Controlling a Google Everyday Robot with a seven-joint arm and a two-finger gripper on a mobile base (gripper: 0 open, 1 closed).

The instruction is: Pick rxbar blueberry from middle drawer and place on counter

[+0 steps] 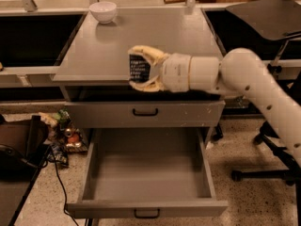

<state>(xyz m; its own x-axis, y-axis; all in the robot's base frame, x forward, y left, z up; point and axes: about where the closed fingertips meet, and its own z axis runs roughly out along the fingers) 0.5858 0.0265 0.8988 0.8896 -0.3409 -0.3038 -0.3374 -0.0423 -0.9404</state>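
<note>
My gripper [135, 68] is shut on the rxbar blueberry [139, 68], a dark wrapper with white lettering held between the cream fingers [146, 53]. It hangs at the front edge of the counter [150, 34], just above its grey top. The white arm reaches in from the right. Below, the middle drawer [148, 171] is pulled out wide, its grey floor bare, its black handle at the front. The closed drawer front [146, 113] sits above it.
A white bowl [103, 11] stands at the counter's back left. Clutter and cables [61, 133] lie on the floor at left. An office chair base [263, 166] stands at right. A dark chair back is at upper right.
</note>
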